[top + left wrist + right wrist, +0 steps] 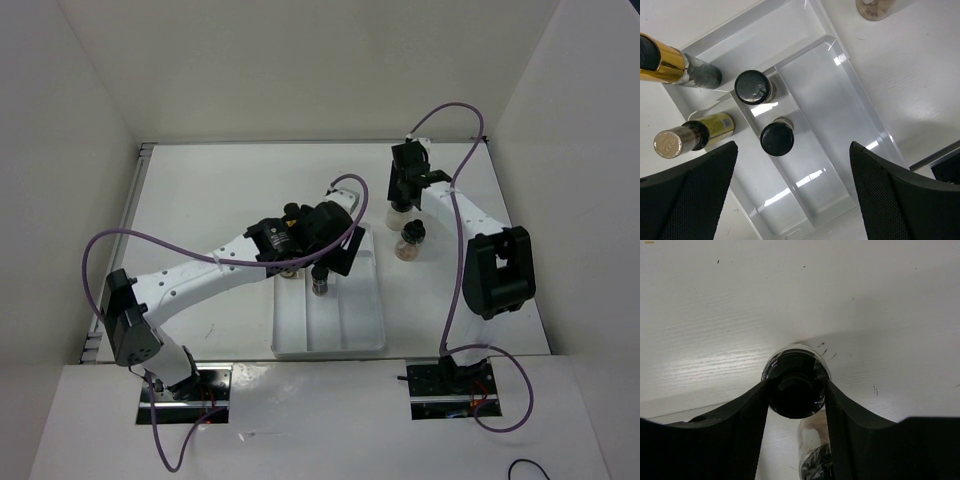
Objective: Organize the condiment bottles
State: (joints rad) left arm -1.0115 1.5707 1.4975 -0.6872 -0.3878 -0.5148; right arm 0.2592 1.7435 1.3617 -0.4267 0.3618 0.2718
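My right gripper [404, 196] is shut on the black cap of a round clear bottle [797, 390] that stands on the table at the back right [400, 214]. A second clear bottle [410, 243] with pinkish contents stands just in front of it and shows in the right wrist view [815, 450]. My left gripper [793, 167] is open and empty above the white divided tray [850, 100]. Two black-capped short bottles [754, 87] [777, 139] stand in a tray compartment. A yellow bottle and a gold-banded one [715, 126] [662, 62] are at the tray's left side.
The white tray [345, 335] lies between the arms, its near half bare. One clear bottle [875, 7] shows beyond the tray's edge in the left wrist view. White walls close in the table at the left, back and right.
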